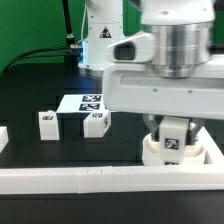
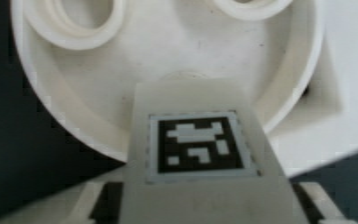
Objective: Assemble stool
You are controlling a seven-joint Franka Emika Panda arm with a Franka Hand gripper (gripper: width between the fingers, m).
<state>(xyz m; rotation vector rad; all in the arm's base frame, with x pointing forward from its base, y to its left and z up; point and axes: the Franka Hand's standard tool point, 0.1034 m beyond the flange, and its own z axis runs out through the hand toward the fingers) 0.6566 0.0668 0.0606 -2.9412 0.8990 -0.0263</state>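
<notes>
Stool seat (image 1: 205,152) lies flat at the lower right of the exterior view, on the black desk (image 1: 30,95), just behind a long white rail (image 1: 60,180). The arm (image 1: 165,60) hides much of it. The tool (image 1: 170,136) pinches a held leg block (image 1: 170,147), upright with its long axis vertical, over the seat. A loose leg block (image 1: 47,123) and a second loose block (image 1: 95,124) stand left of centre, by the marker board (image 1: 85,101).

In the wrist view, the held leg block (image 2: 197,140) stands upright over the seat (image 2: 87,90). Its long axis runs up and down, and its black-and-white square tag faces the camera.
</notes>
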